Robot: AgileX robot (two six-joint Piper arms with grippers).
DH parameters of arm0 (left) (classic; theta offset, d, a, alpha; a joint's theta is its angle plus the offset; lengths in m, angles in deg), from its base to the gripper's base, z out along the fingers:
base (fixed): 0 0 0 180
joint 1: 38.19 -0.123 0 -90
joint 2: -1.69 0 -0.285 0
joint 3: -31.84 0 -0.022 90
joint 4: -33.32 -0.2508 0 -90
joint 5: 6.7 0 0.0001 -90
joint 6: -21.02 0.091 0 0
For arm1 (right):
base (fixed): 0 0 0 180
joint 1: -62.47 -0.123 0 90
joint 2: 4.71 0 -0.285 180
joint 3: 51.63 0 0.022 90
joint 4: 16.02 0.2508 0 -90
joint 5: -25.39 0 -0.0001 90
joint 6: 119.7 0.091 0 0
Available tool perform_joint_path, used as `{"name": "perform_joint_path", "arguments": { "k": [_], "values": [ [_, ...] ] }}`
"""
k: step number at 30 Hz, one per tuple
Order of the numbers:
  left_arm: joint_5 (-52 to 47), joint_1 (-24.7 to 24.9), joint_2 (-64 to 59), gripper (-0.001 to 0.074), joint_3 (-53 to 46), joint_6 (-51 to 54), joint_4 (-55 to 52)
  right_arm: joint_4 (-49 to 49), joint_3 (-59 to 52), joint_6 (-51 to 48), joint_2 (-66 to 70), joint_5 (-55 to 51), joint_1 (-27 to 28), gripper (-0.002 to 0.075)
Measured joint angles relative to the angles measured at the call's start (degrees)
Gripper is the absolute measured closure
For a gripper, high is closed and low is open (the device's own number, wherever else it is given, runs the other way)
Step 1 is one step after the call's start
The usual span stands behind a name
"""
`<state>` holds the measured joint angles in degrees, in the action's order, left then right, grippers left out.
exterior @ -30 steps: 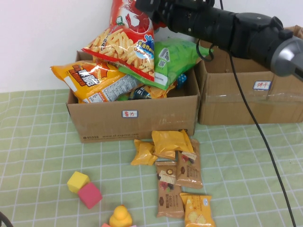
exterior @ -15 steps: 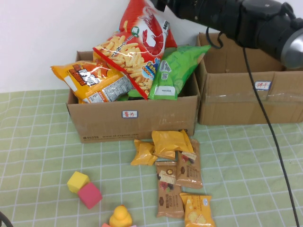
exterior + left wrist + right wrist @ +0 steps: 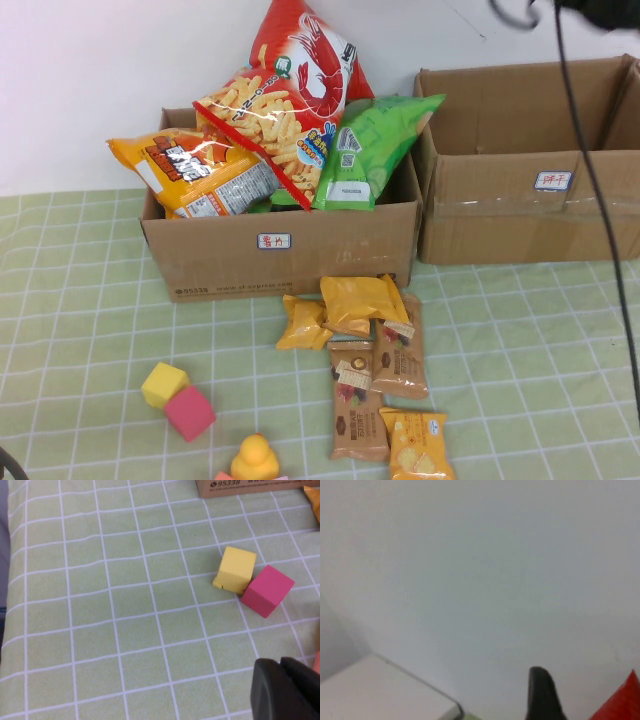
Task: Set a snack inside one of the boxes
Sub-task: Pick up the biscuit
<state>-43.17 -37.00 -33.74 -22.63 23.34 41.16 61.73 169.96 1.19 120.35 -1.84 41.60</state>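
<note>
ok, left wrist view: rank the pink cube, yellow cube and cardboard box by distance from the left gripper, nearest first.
1. pink cube, on the cloth just ahead of the shut left gripper.
2. yellow cube, right beside the pink one, on its farther side.
3. cardboard box, beyond both cubes.
The right gripper is raised, facing the wall.

Yellow cube (image 3: 164,384) touching pink cube (image 3: 190,413); duck (image 3: 255,459) near.

A plain white wall (image 3: 120,70) rises behind the green-checked tablecloth (image 3: 90,300).
</note>
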Motion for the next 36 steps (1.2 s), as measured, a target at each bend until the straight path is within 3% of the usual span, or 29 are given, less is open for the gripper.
{"name": "perform_joint_path", "arguments": {
  "k": [8, 14, 20, 31, 36],
  "values": [
    [0.00, 0.00, 0.00, 0.0738, 0.00, 0.00, 0.00, -45.30, 0.00, 15.17, -10.21, -20.99, -0.10, 0.0667],
    [0.21, 0.00, 0.00, 0.0738, 0.00, 0.00, 0.00, -68.70, -0.72, 30.28, -13.18, -36.85, 0.00, 0.0715],
    [0.55, 0.00, 0.00, 0.0738, -1.15, 0.00, 0.00, -72.38, -13.42, 35.37, -19.42, -36.68, 0.00, 0.0718],
    [0.81, 0.00, 0.00, 0.0737, -1.93, 0.00, 0.00, -76.25, -57.34, 43.28, -42.88, -10.34, 0.00, 0.0718],
    [0.81, 0.00, 0.00, 0.0737, -1.93, 0.35, 0.10, -76.25, -72.34, 46.13, -53.70, -3.68, 0.00, 0.0718]
  ]
}}
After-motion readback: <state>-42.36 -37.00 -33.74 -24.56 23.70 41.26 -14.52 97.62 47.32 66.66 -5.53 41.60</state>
